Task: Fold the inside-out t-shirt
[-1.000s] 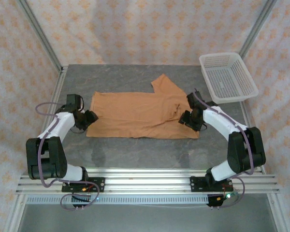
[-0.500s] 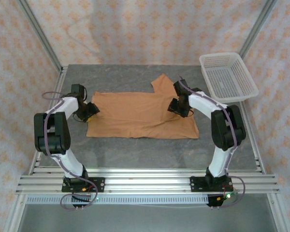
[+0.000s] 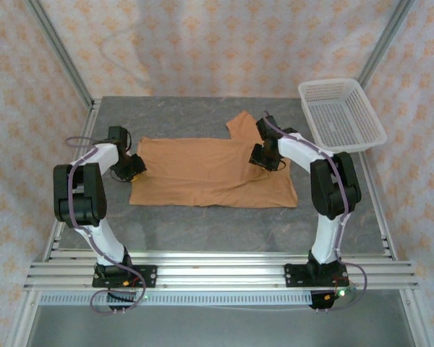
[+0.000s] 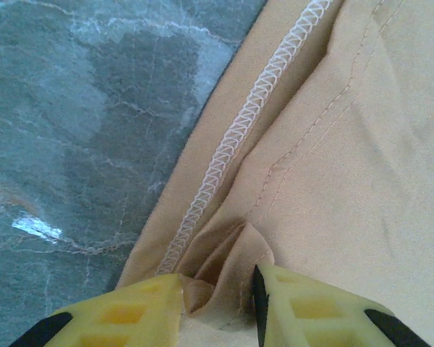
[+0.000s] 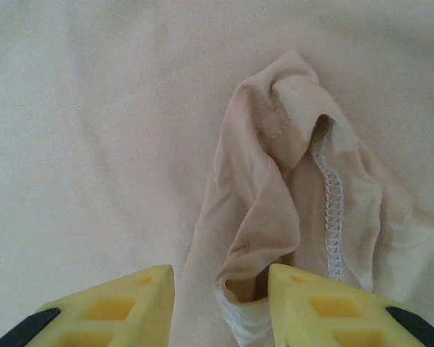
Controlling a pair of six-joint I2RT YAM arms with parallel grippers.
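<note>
Grey marbled table (image 3: 202, 224), patterned curtains all round. The inside-out t-shirt (image 3: 202, 170) lies flat mid-frame in the overhead view, with a white mesh basket (image 3: 340, 116) upper right. I reckon the shirt's light and floppy and will sag and bunch, so grab hems or seams. My left claw (image 4: 217, 278) is closing on a pucker by the white overlock seam (image 4: 231, 144) at the shirt's left edge. My right claw (image 5: 220, 271) sits narrow around a raised fold near the sleeve; can't tell if it's gripping. No label or writing readable.

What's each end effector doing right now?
Left end effector: closing on a pucker at the t-shirt edge.
Right end effector: straddling a t-shirt fold; grip cannot be told.
</note>
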